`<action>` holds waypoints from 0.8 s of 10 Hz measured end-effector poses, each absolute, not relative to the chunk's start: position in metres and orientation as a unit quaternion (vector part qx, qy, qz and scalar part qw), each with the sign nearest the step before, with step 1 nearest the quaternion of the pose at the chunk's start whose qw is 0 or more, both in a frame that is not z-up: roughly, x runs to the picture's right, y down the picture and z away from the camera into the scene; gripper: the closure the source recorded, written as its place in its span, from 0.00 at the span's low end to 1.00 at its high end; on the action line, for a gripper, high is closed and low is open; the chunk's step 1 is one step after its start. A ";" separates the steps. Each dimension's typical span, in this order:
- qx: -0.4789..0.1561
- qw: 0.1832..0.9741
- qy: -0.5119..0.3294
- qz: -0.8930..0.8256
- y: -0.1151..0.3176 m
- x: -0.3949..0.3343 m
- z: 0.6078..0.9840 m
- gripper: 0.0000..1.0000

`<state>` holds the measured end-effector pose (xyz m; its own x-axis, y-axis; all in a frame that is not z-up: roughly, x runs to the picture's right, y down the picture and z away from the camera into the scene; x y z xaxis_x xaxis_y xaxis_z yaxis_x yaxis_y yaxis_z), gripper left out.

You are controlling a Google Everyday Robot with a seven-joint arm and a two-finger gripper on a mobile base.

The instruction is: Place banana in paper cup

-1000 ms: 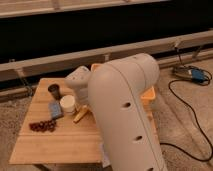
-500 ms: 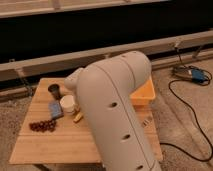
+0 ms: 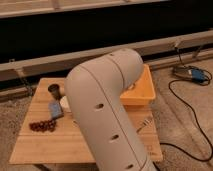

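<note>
The white paper cup stands on the left part of the wooden table; only its left edge shows beside my arm. The banana is hidden behind my arm. My large white arm link fills the middle of the view and covers the table's centre. The gripper is hidden behind this link, somewhere over the table near the cup.
A dark grey tapered cup stands behind the paper cup. A blue object and dark red grapes lie to the left front. A yellow bin sits at the right back, with a fork in front of it. Cables lie on the floor to the right.
My arm has swung left across the view. It now covers the banana, most of the paper cup and the wrist end that showed earlier.
</note>
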<state>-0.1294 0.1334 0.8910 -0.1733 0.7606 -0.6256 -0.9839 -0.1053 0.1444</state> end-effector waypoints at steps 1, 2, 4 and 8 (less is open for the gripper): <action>-0.202 0.610 0.277 0.715 0.135 -0.127 0.892 0.65; -0.202 0.610 0.277 0.714 0.136 -0.126 0.894 0.75; -0.200 0.612 0.277 0.713 0.139 -0.124 0.895 0.95; -0.203 0.632 0.261 0.701 0.128 -0.122 0.859 1.00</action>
<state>-0.1220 0.1284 0.8590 -0.1195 0.7799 -0.6143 -0.9919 -0.0665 0.1085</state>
